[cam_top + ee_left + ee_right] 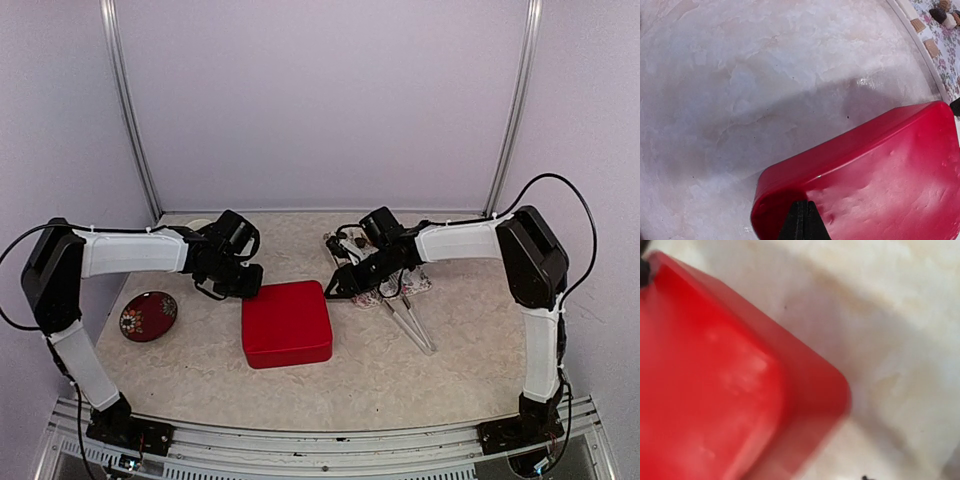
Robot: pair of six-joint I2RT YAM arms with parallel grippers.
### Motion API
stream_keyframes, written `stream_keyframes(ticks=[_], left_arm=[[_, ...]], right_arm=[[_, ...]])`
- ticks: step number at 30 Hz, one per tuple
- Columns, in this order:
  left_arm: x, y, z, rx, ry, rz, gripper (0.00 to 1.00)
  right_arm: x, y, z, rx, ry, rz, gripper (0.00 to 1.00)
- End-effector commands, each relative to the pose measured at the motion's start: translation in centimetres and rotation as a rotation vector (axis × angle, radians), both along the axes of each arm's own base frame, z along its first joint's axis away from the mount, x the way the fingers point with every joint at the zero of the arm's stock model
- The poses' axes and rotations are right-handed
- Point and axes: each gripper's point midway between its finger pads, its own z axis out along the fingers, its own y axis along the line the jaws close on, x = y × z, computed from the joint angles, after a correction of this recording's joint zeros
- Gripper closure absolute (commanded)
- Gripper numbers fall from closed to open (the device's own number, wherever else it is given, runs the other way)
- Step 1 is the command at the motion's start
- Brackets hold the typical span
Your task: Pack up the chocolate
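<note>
A closed red box [287, 322] lies in the middle of the table. My left gripper [250, 283] is at its far left corner. In the left wrist view the black fingertips [801, 222] are pressed together, low over the red box [875, 175] at that corner, holding nothing. My right gripper [337, 287] is at the box's far right corner; its jaws are hidden in the top view. The right wrist view shows only the blurred red box [715, 385] and table. A few chocolate pieces [944, 15], dark and cream, lie on a floral cloth [952, 55].
A dark red oval dish [148, 315] sits at the left. The floral cloth [415, 283] lies under the right arm, with pale tongs [410, 325] reaching toward the front. Metal posts and white walls close in the back and sides.
</note>
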Motion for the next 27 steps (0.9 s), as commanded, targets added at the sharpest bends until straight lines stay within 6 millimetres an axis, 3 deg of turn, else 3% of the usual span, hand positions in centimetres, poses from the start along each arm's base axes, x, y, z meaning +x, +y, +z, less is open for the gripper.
stream_keyframes(ticks=[1,5,11,16,21,27], left_arm=[[-1.3,0.3,-3.1,0.061,0.072,-0.006,0.97],[-0.6,-0.6,-0.9,0.05,0.017,-0.014,0.97],[0.0,-0.9,0.8,0.032,-0.021,-0.015,0.96],[0.3,-0.4,1.6,-0.005,-0.036,0.007,0.97],[0.6,0.0,2.8,-0.046,-0.06,0.021,0.97],[0.8,0.5,2.8,-0.051,-0.056,0.026,0.97]], right_arm=[[-1.1,-0.1,-3.0,-0.038,0.063,0.02,0.49],[-0.4,-0.2,-1.0,-0.027,0.014,0.005,0.48],[1.9,0.7,4.4,-0.006,-0.117,-0.002,0.49],[2.2,2.0,6.7,-0.013,-0.197,0.023,0.58],[1.6,3.8,5.3,-0.011,-0.177,0.059,0.7],[1.0,3.7,-0.7,-0.085,-0.088,0.065,0.77]])
